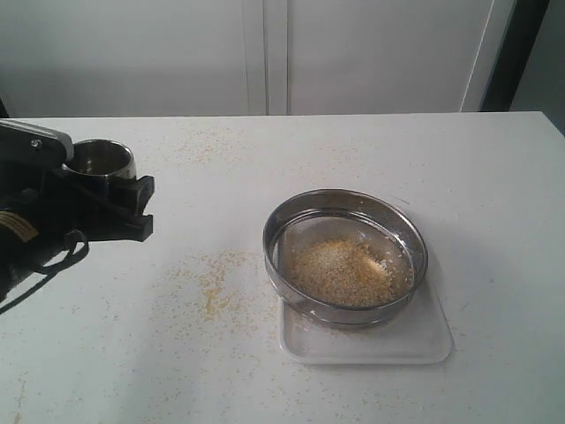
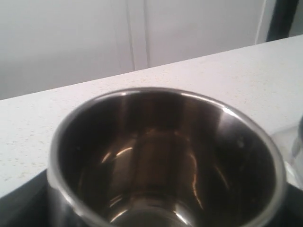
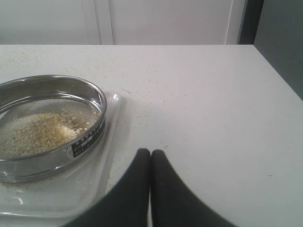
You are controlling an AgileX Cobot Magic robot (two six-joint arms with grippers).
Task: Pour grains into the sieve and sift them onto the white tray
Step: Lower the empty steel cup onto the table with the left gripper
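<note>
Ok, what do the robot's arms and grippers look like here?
The left gripper is matte black, with blocky squared fingers, a silver-grey plate on top, a small yellowish label and a black cable looping below. The right gripper shows only two smooth black fingers, tapering to rounded tips. The label's print is too small to read.

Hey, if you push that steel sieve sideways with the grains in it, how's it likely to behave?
The sieve looks like rigid steel, so it likely won't flex. It sits on the smooth white tray, so it may slide easily or drag the tray along. The grains lie loose on its mesh; a jolt would probably shift them.
</note>
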